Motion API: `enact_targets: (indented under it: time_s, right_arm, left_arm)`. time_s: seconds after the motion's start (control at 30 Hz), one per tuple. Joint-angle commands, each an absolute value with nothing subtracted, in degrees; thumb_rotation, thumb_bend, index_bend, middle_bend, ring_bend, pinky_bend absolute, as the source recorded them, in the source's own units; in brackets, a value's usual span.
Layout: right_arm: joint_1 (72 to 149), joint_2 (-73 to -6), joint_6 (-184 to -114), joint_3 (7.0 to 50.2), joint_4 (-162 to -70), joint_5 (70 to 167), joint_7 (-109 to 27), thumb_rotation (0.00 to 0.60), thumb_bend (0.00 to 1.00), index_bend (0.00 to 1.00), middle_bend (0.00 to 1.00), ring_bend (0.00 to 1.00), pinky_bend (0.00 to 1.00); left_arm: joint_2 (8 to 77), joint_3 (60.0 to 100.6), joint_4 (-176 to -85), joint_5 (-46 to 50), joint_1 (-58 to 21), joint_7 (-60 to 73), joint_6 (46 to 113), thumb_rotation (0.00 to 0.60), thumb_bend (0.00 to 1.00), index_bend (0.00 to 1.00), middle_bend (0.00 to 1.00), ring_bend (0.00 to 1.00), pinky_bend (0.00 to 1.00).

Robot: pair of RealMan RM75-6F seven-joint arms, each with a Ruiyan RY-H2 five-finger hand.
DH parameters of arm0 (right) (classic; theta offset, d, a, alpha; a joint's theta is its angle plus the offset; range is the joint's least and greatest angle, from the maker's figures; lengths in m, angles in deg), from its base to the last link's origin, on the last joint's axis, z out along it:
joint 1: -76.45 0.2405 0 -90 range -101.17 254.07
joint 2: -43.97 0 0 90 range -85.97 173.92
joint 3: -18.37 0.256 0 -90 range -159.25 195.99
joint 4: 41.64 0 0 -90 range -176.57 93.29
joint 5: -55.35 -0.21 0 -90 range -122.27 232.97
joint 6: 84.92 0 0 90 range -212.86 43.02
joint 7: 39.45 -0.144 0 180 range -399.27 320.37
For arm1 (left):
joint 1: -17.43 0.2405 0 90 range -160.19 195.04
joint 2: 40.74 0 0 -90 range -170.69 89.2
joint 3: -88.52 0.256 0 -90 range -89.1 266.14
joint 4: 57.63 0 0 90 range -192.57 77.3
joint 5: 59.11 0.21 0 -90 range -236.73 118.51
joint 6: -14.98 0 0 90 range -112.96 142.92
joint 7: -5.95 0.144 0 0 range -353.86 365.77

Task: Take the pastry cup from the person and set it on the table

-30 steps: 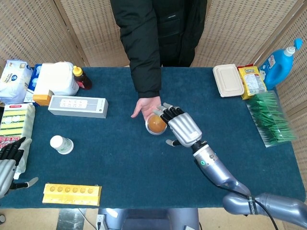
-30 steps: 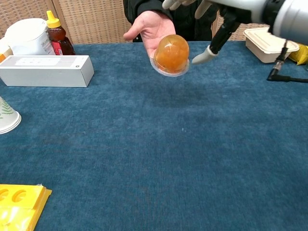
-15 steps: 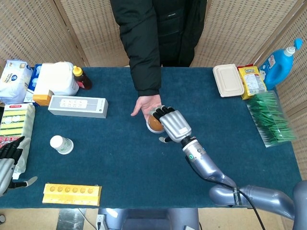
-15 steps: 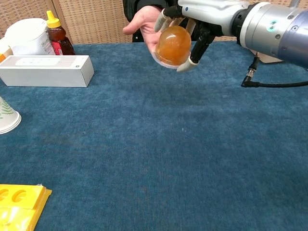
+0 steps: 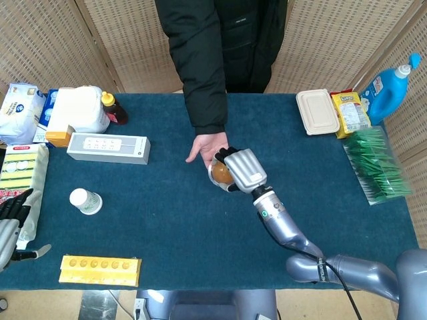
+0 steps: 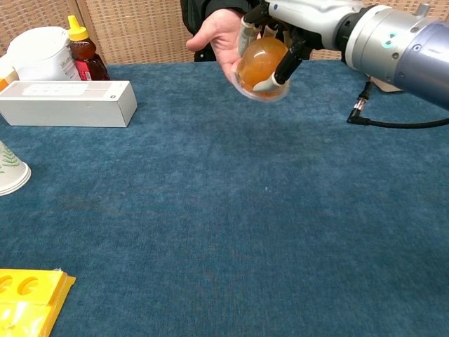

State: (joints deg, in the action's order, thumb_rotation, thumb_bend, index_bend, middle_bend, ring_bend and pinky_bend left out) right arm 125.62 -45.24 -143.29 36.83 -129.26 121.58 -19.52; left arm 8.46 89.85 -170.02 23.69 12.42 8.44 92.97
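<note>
While tilted, dome toward the camera, pastry cup (image 6: pixel 261 64) gripped by right hand (image 5: pixel 241 169), person's palm (image 6: pixel 223 36) behind

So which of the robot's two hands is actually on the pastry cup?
The right hand, wrapped around the pastry cup above the person's palm. The left hand sits at the table's near-left edge, holding nothing.
</note>
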Motion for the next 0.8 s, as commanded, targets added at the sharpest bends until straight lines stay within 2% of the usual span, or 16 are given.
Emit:
enact_targets:
  time_s: [0.03, 0.53, 0.67, 0.8]
  right_arm:
    - [125.02, -44.34, -144.06, 36.24, -129.97, 122.47, -19.86, 0.600, 0.38, 0.46, 0.47, 0.48, 0.59]
    - [114.69, -30.94, -154.79, 28.98, -141.79, 134.91, -22.77, 0.600, 0.39, 0.48, 0.49, 0.49, 0.61]
    - [113.28, -30.65, -154.69, 26.89, -140.98, 135.76, -22.70, 0.600, 0.39, 0.48, 0.49, 0.49, 0.61]
    - [113.78, -33.70, -150.65, 25.06, -137.20, 134.39, -23.17, 0.600, 0.39, 0.48, 0.49, 0.49, 0.61]
  left_arm:
    - [8.50, 89.91, -170.08, 23.76, 12.39, 8.56, 92.90, 0.600, 0.09, 0.00, 0.00, 0.00, 0.04]
    - [8.09, 90.79, -169.94, 26.57, 13.06, 7.39, 94.06, 0.600, 0.09, 0.00, 0.00, 0.00, 0.04]
    - [8.04, 91.04, -169.85, 27.25, 13.22, 7.20, 94.30, 0.600, 0.09, 0.00, 0.00, 0.00, 0.04]
    - [7.97, 91.38, -169.69, 28.09, 13.47, 6.88, 94.65, 0.600, 0.09, 0.00, 0.00, 0.00, 0.04]
